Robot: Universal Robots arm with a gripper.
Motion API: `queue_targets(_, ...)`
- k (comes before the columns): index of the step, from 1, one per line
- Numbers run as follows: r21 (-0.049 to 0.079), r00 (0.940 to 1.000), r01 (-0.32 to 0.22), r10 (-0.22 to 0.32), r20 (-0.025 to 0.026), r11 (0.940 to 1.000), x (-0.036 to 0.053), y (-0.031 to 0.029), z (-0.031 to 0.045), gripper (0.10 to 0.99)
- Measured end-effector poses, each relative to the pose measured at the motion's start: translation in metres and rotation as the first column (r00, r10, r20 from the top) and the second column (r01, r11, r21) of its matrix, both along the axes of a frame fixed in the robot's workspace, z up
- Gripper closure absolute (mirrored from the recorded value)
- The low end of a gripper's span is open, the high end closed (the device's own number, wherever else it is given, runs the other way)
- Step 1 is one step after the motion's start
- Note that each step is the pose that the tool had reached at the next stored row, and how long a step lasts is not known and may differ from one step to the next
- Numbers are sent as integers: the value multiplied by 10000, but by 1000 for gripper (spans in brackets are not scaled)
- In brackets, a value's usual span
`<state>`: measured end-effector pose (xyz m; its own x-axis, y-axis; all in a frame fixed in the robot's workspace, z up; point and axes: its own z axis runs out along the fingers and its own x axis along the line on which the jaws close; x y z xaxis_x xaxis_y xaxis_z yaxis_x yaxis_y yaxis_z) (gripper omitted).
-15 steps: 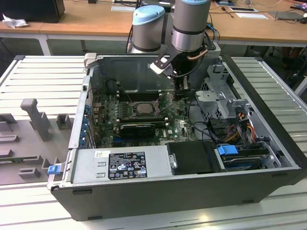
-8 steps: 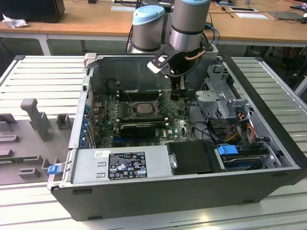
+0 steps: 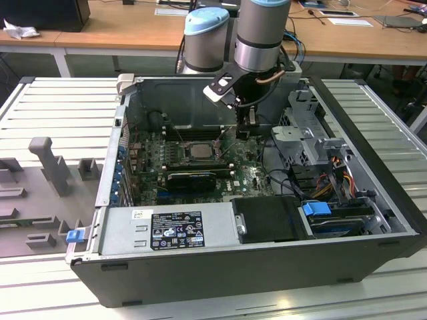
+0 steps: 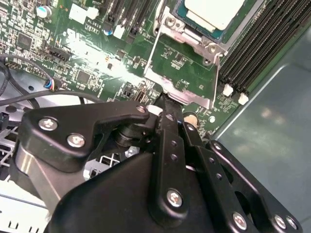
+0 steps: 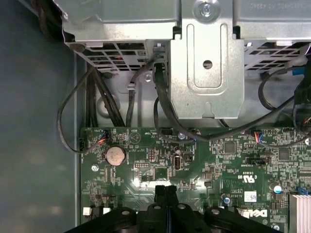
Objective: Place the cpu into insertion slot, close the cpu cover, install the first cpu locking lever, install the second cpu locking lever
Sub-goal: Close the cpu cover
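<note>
The cpu (image 4: 214, 10) sits flat in the insertion slot (image 4: 192, 41), inside the open computer case (image 3: 233, 280) on the table (image 3: 53, 93), so you can treat it as seated. Reckon it light, rigid and fragile on its underside. If you must lift it, take it by two opposite edges, never by the faces. The cpu cover (image 4: 151, 56) is swung open beside the slot, with green board showing through its window. It looks like thin, stiff metal, best pushed at its free edge. Your gripper (image 4: 167, 104) has its fingers pressed together with nothing between them, its tip right at the cover's near edge; I cannot tell whether it touches. You have one cpu, one slot, one cover and one gripper.
</note>
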<state>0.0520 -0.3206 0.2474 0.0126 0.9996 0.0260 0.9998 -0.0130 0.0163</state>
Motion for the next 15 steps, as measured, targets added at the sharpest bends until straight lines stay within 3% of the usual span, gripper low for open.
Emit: queue_targets(15, -1, 10000, 0, 0, 0, 10000, -66, 0, 0, 980)
